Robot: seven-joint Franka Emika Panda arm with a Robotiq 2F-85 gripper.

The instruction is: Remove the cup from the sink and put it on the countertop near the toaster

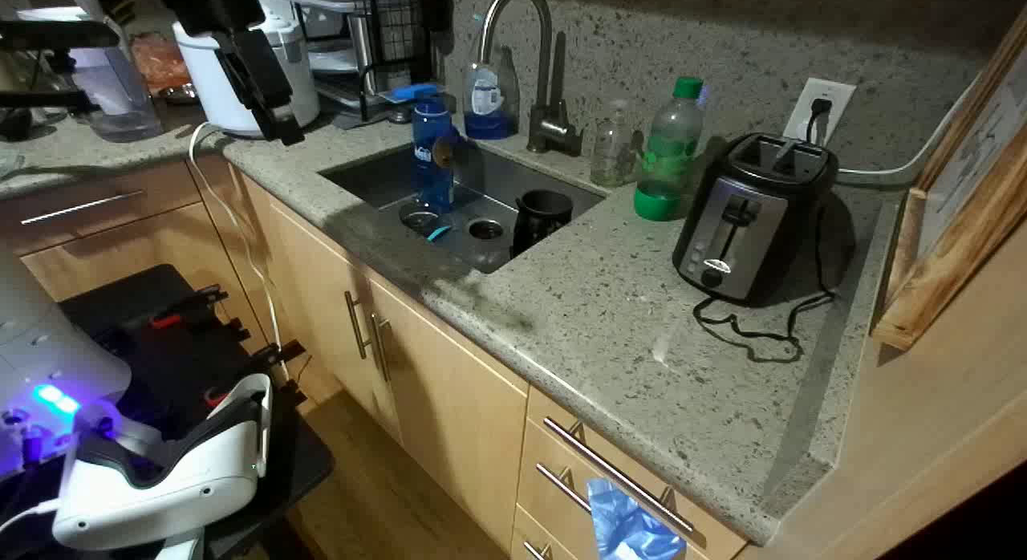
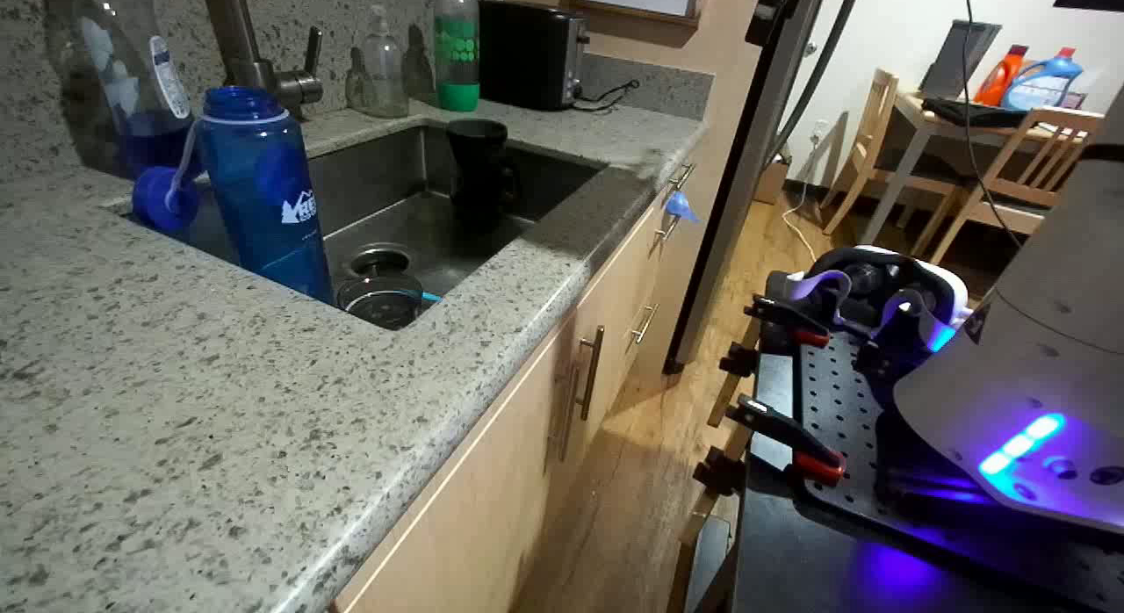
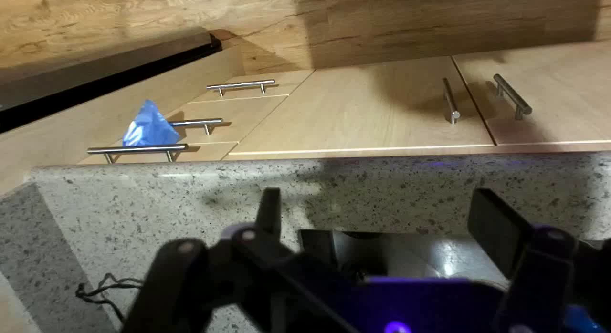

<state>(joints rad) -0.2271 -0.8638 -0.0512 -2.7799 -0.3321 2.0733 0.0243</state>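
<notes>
The black cup (image 1: 544, 217) stands upright in the right part of the metal sink (image 1: 505, 175), near its end wall; it also shows in an exterior view (image 2: 479, 169), handle outward. In the wrist view a dark shape in the sink may be the cup, partly hidden. The silver-and-black toaster (image 1: 738, 231) stands on the speckled countertop (image 1: 602, 327) beyond the sink; only its cord (image 3: 107, 287) shows in the wrist view. My gripper (image 3: 377, 211) is open with nothing between its fingers. In an exterior view part of it (image 1: 261, 87) hangs at upper left, high and away from the cup.
A blue bottle (image 1: 432, 155) stands in the sink beside a glass container (image 2: 382, 297). The faucet (image 1: 547, 79), dish soap (image 1: 488, 103), a clear bottle (image 1: 612, 151) and a green bottle (image 1: 670, 155) line the back. A white cooker (image 1: 200, 87) stands left.
</notes>
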